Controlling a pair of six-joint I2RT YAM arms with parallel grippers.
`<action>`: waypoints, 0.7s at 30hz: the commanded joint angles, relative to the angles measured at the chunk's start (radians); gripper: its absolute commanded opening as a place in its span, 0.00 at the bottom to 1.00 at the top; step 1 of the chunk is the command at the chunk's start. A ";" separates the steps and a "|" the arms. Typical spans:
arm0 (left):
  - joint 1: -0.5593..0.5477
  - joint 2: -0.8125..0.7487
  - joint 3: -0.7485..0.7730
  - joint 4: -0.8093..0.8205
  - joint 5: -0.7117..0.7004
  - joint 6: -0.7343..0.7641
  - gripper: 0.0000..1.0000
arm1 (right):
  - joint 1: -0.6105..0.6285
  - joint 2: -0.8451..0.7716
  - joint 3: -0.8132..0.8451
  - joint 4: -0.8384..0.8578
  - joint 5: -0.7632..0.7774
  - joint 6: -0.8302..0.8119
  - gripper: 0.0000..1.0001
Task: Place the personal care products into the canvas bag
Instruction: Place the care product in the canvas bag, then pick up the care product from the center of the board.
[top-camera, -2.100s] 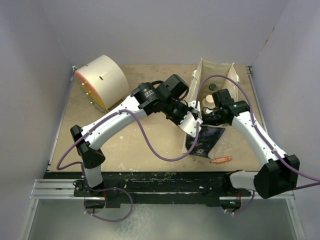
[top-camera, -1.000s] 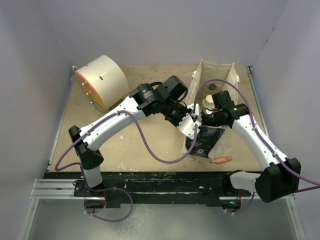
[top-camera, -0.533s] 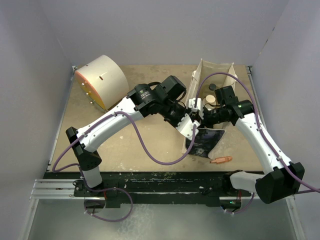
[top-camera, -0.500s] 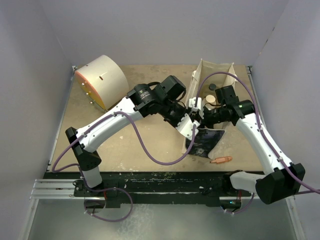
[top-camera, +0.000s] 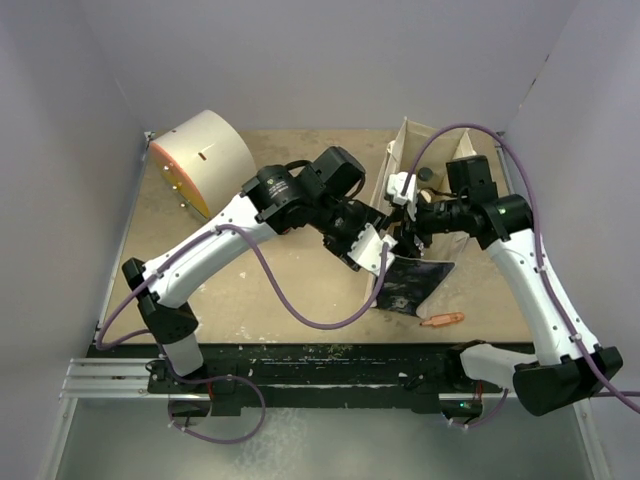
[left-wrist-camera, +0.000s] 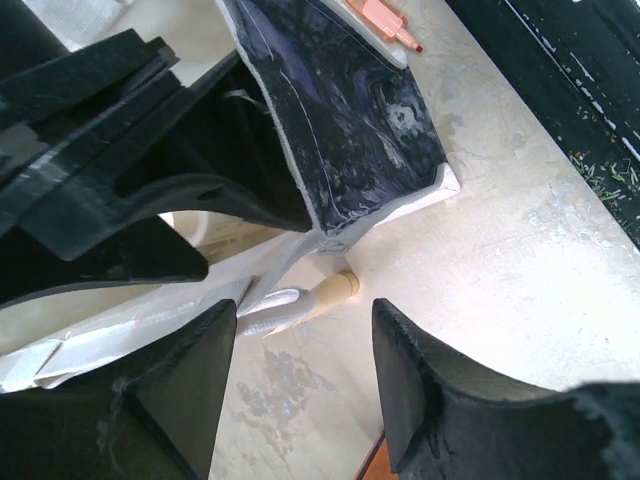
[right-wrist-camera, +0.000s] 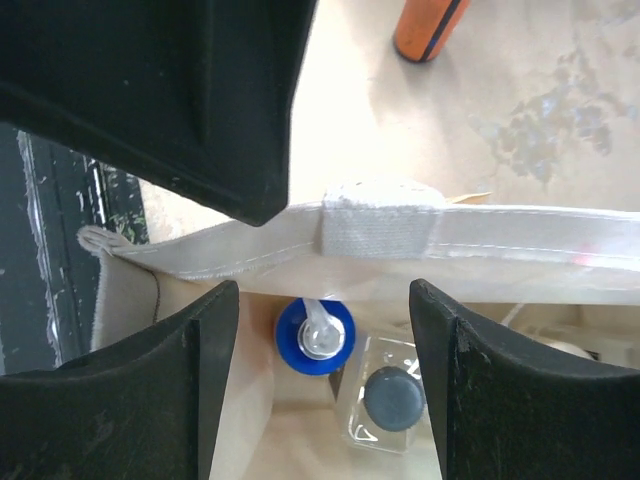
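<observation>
The canvas bag (top-camera: 440, 150) stands open at the back right, its dark printed panel (top-camera: 408, 285) facing the near side. My left gripper (top-camera: 383, 247) is open at the bag's left side, above the table, with nothing between its fingers; the panel (left-wrist-camera: 350, 120) and a handle strap (left-wrist-camera: 270, 306) lie ahead of it. My right gripper (top-camera: 408, 203) hangs open over the bag's mouth. Below it, inside the bag past the rim (right-wrist-camera: 380, 235), stand a bottle with a blue cap (right-wrist-camera: 315, 335) and a clear squarish bottle with a black cap (right-wrist-camera: 392, 398). A white-lidded product also shows in the bag.
A large cream drum (top-camera: 205, 165) with an orange face lies at the back left. A small orange stick (top-camera: 442, 320) rests on the table in front of the bag. A tan wooden piece (left-wrist-camera: 335, 289) pokes out beside the bag's base. Walls close in on three sides.
Both grippers have opened. The left one has let go and drawn slightly back and left from the bag's edge. The right arm has lifted and moved back over the bag's mouth.
</observation>
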 joint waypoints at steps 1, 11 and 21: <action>0.000 -0.079 0.068 -0.009 0.051 -0.043 0.61 | -0.029 -0.036 0.100 0.032 -0.022 0.064 0.71; 0.177 -0.186 0.053 0.114 0.104 -0.241 0.68 | -0.055 -0.070 0.306 0.100 0.074 0.174 0.71; 0.460 -0.344 -0.273 0.466 -0.106 -0.603 0.79 | -0.055 -0.022 0.406 0.127 0.057 0.244 0.70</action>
